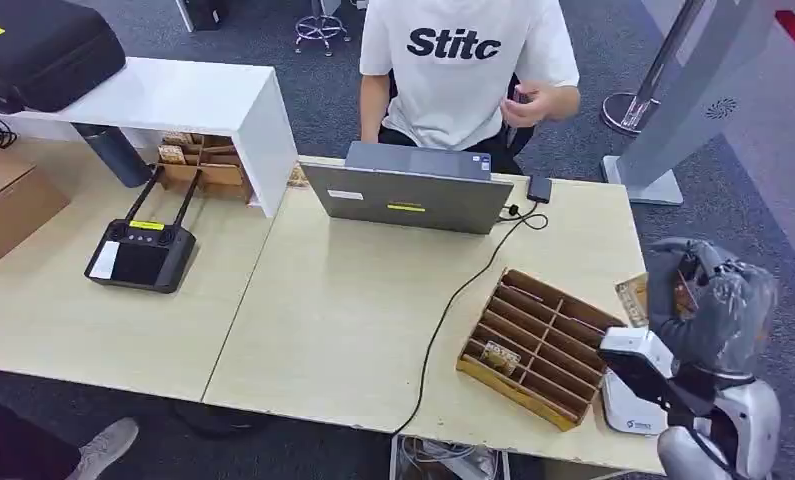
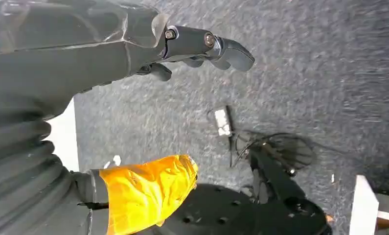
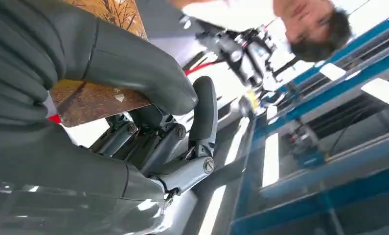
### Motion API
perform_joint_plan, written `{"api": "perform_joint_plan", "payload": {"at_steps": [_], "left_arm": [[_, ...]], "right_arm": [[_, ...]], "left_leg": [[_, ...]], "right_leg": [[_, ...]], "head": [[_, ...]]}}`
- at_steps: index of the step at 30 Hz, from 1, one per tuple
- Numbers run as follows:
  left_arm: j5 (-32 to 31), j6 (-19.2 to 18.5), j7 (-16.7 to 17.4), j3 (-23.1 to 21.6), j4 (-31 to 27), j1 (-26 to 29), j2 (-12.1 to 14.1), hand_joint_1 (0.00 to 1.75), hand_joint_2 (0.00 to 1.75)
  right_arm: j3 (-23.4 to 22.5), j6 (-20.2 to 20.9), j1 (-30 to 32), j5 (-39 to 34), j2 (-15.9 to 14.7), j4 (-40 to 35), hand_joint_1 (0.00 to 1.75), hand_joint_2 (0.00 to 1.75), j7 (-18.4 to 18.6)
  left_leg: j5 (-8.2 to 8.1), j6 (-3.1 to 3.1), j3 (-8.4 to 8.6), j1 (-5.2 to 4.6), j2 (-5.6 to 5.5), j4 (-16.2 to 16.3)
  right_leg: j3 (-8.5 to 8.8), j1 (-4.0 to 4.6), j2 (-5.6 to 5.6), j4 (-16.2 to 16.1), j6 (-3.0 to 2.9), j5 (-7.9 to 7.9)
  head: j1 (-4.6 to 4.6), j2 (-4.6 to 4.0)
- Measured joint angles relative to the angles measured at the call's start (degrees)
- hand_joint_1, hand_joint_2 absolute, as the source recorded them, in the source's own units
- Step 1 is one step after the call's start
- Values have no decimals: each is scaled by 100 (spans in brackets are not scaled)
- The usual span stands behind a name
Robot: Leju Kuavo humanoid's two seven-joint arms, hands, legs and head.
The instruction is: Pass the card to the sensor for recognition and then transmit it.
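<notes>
Brown card (image 1: 633, 297) pinched in right hand (image 1: 708, 300), raised just beyond white sensor (image 1: 628, 405); left hand (image 2: 202, 46) empty, hanging.

Even, bright light falls on my table (image 1: 353, 320), with soft shadows only. My left wrist view smears the carpet (image 2: 305, 73); my right wrist view blows out white around the ceiling lights (image 3: 270, 156).

A pale wooden table (image 1: 333, 330) with a white shelf on it stands on grey carpet (image 1: 573, 60).

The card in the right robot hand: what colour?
Brown-orange with a leafy print; card shows best in the right wrist view.
</notes>
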Motion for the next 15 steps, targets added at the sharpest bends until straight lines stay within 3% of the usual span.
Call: {"api": "perform_joint_plan", "payload": {"at_steps": [3,5,10,15], "left_arm": [[-271,-37,-420,175,402,-305,149,0,175],[-397,31,-740,267,838,-564,298,0,175],[-524,223,-1121,413,1801,-1030,625,0,175],[-526,380,-1180,520,2527,-1301,811,0,175]], "right_arm": [[332,914,-1034,-234,48,558,175,175,204],[652,1306,-1915,-203,161,1245,175,175,410],[1342,1724,-3560,-26,510,2856,175,175,872],[1899,2104,-4698,256,983,4470,175,175,1202]], "left_leg": [[21,-3,-6,1,3,0],[38,-10,-12,-1,3,0],[70,-24,-27,1,-18,0],[73,-28,-27,3,-21,0]], "right_leg": [[-6,1,4,5,1,18],[-23,-1,4,13,-12,33],[-39,1,-12,29,-22,48],[-42,2,-14,31,-23,48]], "head": [[2,0],[-2,0],[-4,0],[0,0]]}}
